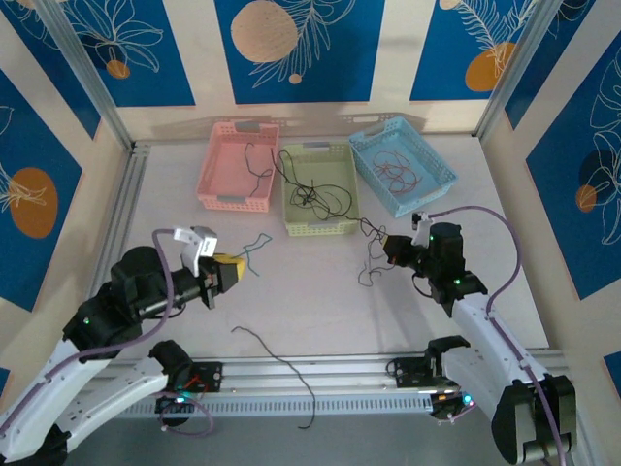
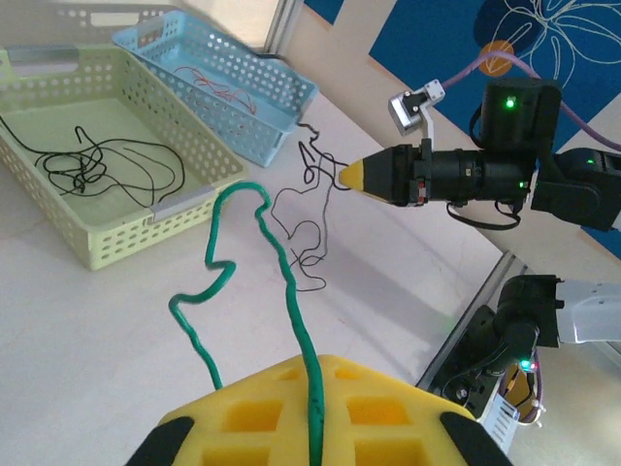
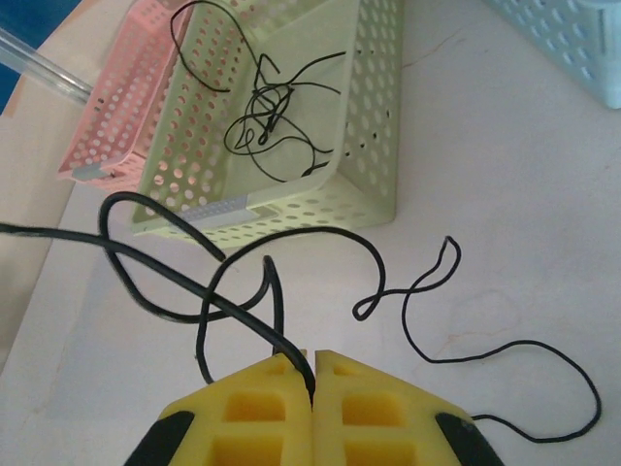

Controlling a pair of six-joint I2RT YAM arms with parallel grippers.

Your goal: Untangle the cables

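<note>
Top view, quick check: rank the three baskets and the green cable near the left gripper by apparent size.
Largest: blue basket, set at an angle.
Next: pink basket and light green basket, too alike to rank.
Smallest: green cable, by far.

Three baskets stand in a row beyond both grippers. The left basket (image 1: 210,167) is ahead of the left gripper (image 1: 236,269). The middle basket (image 1: 320,227) is just ahead-left of the right gripper (image 1: 385,245), and the right basket (image 1: 434,152) is ahead-right of it. Each holds cables (image 1: 315,194). The left cable (image 2: 291,291) runs forward from between the left gripper's fingers above the table. The right cable (image 3: 165,254) loops leftward from the right gripper's fingers. A loose cable (image 1: 281,367) lies behind, between the grippers, crossing the rail (image 1: 340,374).
</note>
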